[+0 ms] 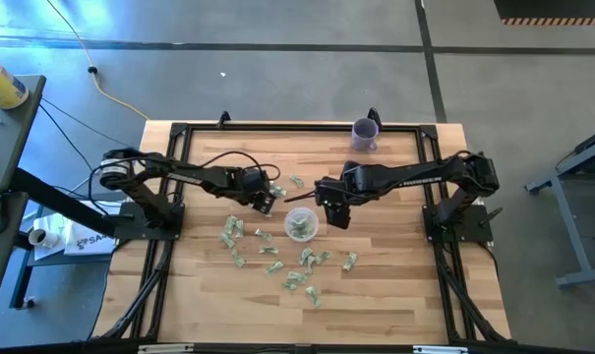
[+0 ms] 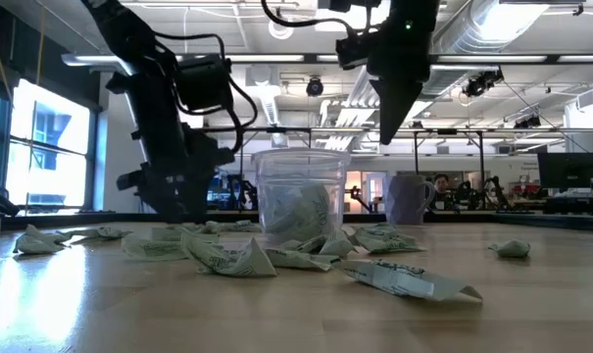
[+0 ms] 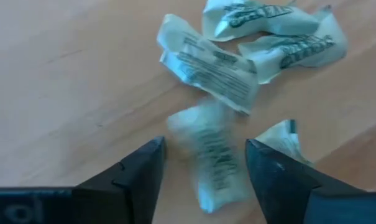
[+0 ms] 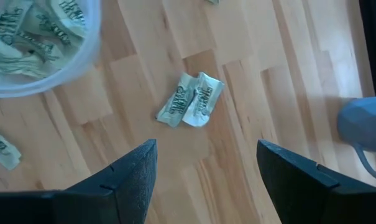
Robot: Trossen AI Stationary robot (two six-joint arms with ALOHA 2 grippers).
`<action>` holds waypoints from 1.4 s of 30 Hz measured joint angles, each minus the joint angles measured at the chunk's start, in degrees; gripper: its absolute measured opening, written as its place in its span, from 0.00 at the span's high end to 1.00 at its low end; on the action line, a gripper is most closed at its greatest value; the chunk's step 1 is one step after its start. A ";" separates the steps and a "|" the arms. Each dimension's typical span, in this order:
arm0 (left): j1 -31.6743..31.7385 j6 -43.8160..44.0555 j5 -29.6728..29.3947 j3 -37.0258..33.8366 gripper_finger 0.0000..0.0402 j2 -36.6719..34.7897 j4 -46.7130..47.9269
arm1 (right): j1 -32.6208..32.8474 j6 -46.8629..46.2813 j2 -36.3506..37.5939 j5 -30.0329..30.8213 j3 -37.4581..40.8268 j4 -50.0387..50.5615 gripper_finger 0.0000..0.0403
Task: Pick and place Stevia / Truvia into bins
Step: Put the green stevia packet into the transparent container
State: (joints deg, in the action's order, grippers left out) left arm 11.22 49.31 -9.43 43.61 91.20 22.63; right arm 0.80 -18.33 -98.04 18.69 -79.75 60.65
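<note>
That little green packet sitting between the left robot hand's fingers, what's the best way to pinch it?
Probably straight down from above, pinching across its narrow middle. The packet lies flat on the table, its long sides facing the left gripper's two open fingers, so they already straddle it. Other packets lie just beyond, so stay centred.

Light wooden table [image 1: 395, 295] with crinkled sweetener packets [image 1: 302, 273] scattered all over the middle, a clear cup [image 1: 301, 224] sitting among them, and a purple cup [image 1: 365, 134] at the far edge.
</note>
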 joint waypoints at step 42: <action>-11.12 -18.89 9.94 22.41 0.94 3.72 -6.91 | 2.30 -14.76 17.77 16.45 0.00 14.83 0.35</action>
State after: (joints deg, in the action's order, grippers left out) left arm 0.11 30.42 0.51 66.02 94.92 15.73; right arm 3.10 -33.09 -80.27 35.14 -79.75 75.48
